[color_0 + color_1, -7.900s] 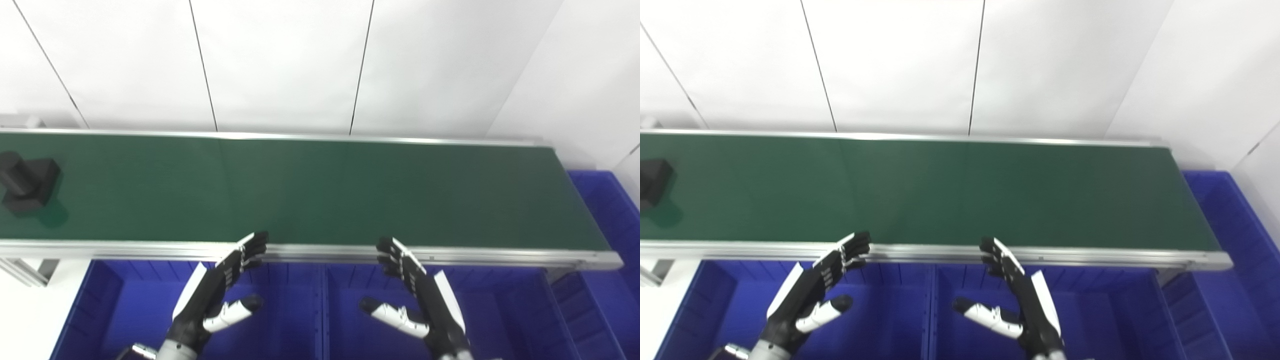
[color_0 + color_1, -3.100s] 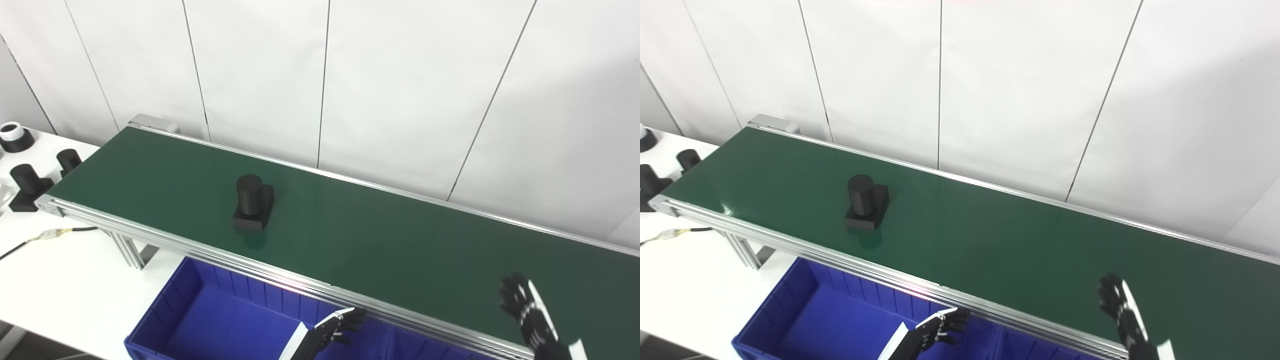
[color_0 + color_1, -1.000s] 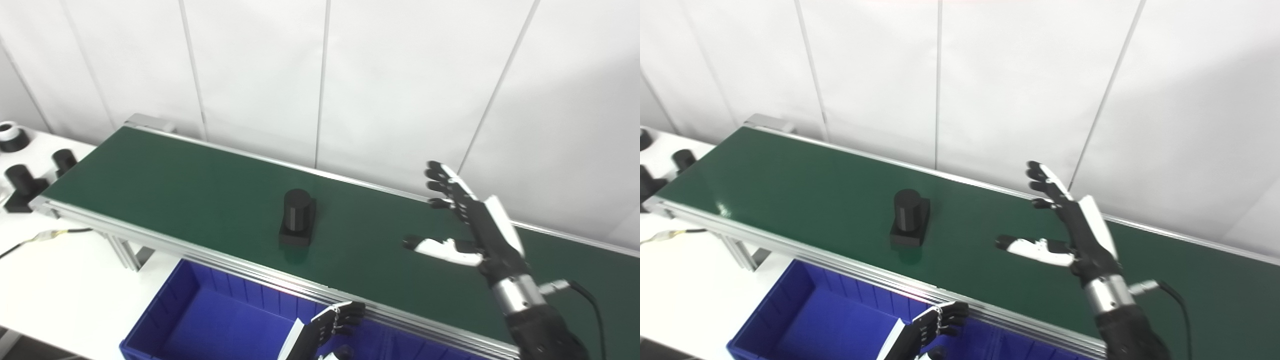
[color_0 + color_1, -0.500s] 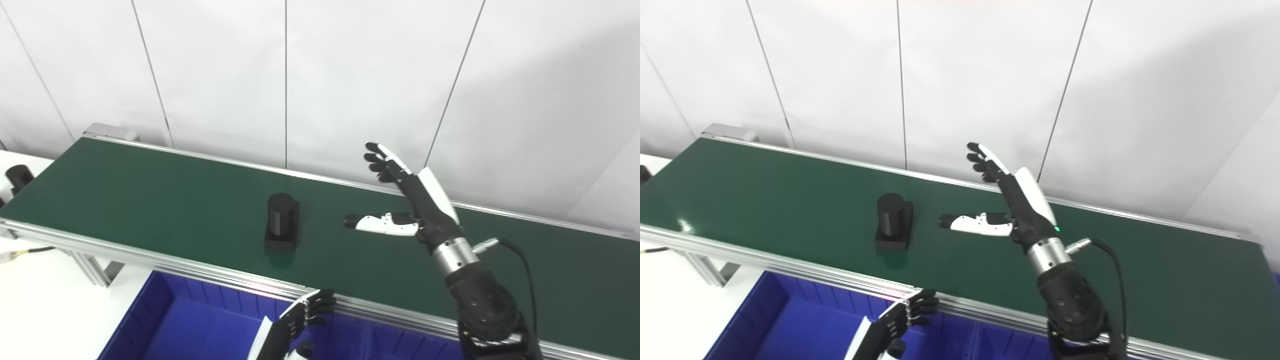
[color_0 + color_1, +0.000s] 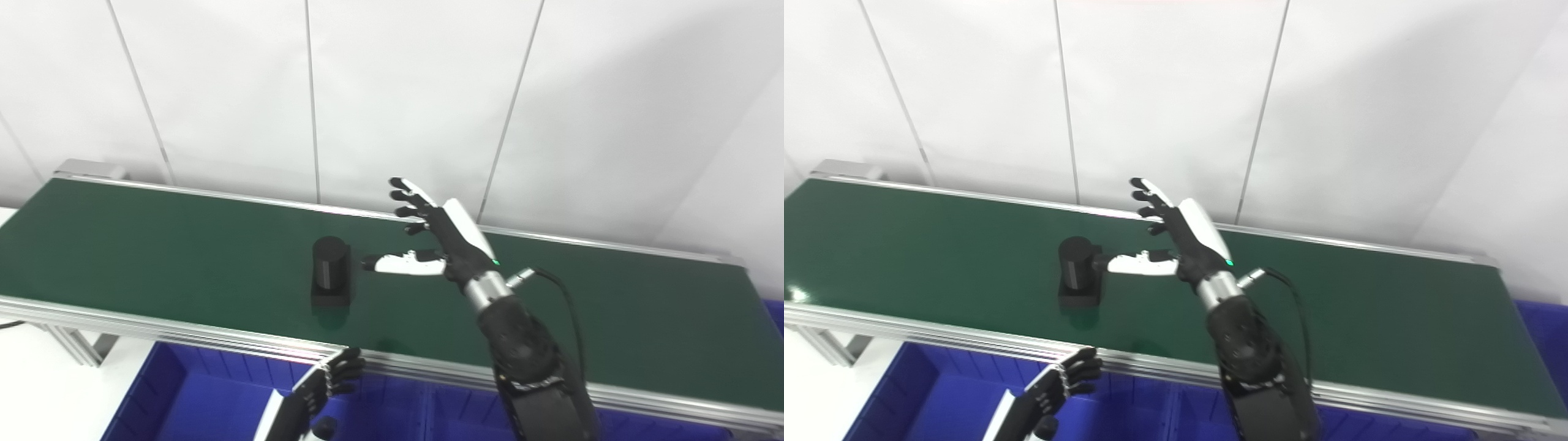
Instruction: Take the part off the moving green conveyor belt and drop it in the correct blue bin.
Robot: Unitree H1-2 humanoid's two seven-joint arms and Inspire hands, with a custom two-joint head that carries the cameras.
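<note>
My right hand (image 5: 438,236), spread wide and empty, nears the black cylinder-on-square-base part (image 5: 331,272); it looks rigid, probably light, so I'd grip the upright cylinder.

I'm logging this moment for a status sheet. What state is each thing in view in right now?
black part: upright on the belt, not held.
green conveyor belt: carrying the part only.
right hand: open, fingers spread, beside the part, thumb tip close to it.
left hand: low by the belt's near rail, above the bins, holding nothing.
blue bins: below the near rail, no part visible inside.
</note>
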